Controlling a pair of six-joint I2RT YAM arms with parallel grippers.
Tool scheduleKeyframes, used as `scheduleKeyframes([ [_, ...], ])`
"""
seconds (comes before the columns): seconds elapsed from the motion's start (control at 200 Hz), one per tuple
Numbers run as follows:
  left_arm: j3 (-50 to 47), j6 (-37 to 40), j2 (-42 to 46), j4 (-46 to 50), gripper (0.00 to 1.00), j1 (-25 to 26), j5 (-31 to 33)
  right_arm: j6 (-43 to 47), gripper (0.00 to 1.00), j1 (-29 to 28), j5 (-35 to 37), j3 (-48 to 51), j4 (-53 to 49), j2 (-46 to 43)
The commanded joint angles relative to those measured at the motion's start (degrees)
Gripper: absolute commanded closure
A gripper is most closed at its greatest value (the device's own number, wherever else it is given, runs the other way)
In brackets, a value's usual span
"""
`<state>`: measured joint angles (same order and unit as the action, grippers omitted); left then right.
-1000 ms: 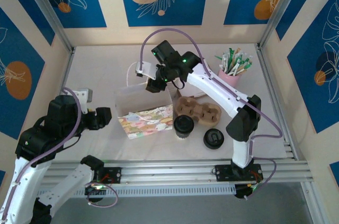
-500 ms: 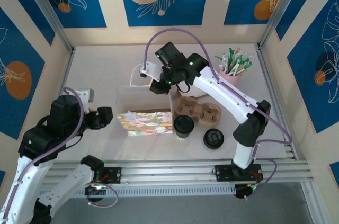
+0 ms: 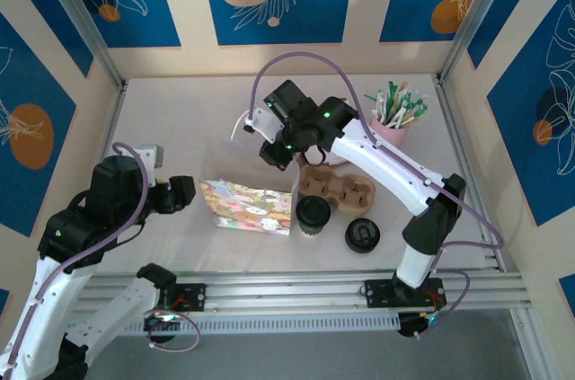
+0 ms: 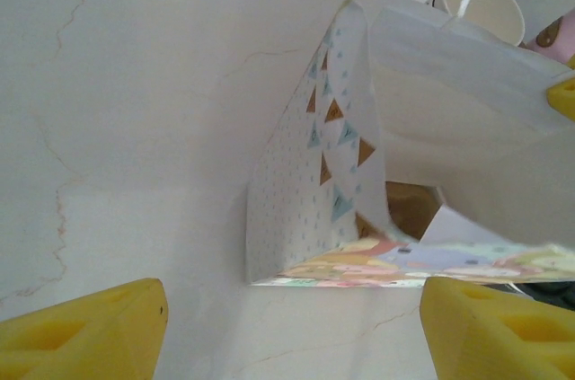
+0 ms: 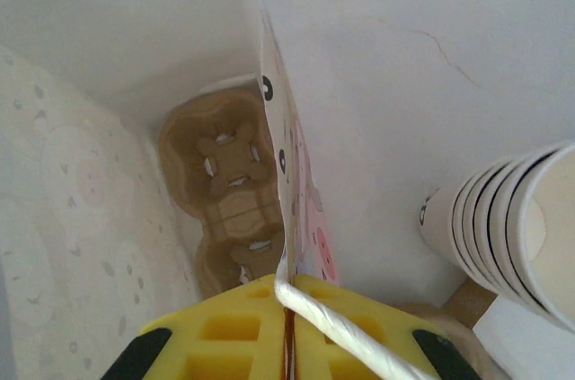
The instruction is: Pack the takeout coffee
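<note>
- Two pincers are mine. The right pincer (image 3: 276, 154) is pressed together on the top rim of the patterned paper bag (image 3: 247, 207). My wrist view shows the yellow pads (image 5: 225, 326) flat against each other, with the paper wall and the root of the white twisted-paper handle (image 5: 359, 335) caught between them.
- My left pincer (image 3: 182, 193) hangs with its jaws apart and nothing in them, just off the bag's left end, toward the left edge of the desk (image 3: 162, 110).
- I judge the step in hand to be opening the bag's mouth.
  - The pinch should sit on the rim itself, not on the handle alone, so the paper does not tear.
  - I should raise that rim slowly.
  - The free left pincer should steady the far wall or the base, so the bag spreads rather than slides.
  - The mouth ought to end up facing the cup.
- The takeout coffee (image 3: 313, 212), a small cream paper cup under a round black plastic lid, stands upright by the middle of the desk's near edge. It is just beside the bag's right end and right in front of the brown cardboard cup carrier (image 3: 340, 187). It is outside the bag, and neither pincer touches it.
- From above it reads as a black disc, with the lid seemingly seated level and a sliver of cream wall beneath.
- The loose flat black lid (image 3: 362, 234) to its right is not it.
</note>
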<state>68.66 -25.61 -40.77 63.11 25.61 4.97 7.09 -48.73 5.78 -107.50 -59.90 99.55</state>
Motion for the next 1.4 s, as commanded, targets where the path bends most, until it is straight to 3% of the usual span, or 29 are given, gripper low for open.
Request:
scheduleKeyframes([
  [0.0, -0.9, -0.7, 0.3, -1.4, 0.26, -0.6, 0.1, -9.5, 0.91, -1.5, 0.7, -3.4, -4.3, 0.4],
  [0.22, -1.7, -1.1, 1.0, -2.3, 0.25, -0.5, 2.5, -20.5, 1.00, -3.5, 3.4, -4.2, -6.3, -0.4],
  [0.635, -0.7, -5.4, 3.2, -2.8, 0.25, -0.6, 11.0, -45.6, 1.00, -10.6, 11.3, 1.8, -0.1, -4.2],
  [0.935, 3.6, -9.0, 4.7, -3.5, 0.17, -0.6, 16.2, -49.1, 1.00, -11.0, 13.9, 5.4, 2.6, -5.9],
  [1.055, 4.7, -10.3, 5.4, -4.2, 0.16, -0.6, 14.3, -50.9, 1.00, -11.1, 15.0, 5.5, 4.3, -6.0],
  [1.391, 0.9, -16.1, 8.5, -7.5, 0.25, -0.6, -1.7, -53.8, 0.99, -12.8, 18.5, 4.4, 6.6, -4.6],
])
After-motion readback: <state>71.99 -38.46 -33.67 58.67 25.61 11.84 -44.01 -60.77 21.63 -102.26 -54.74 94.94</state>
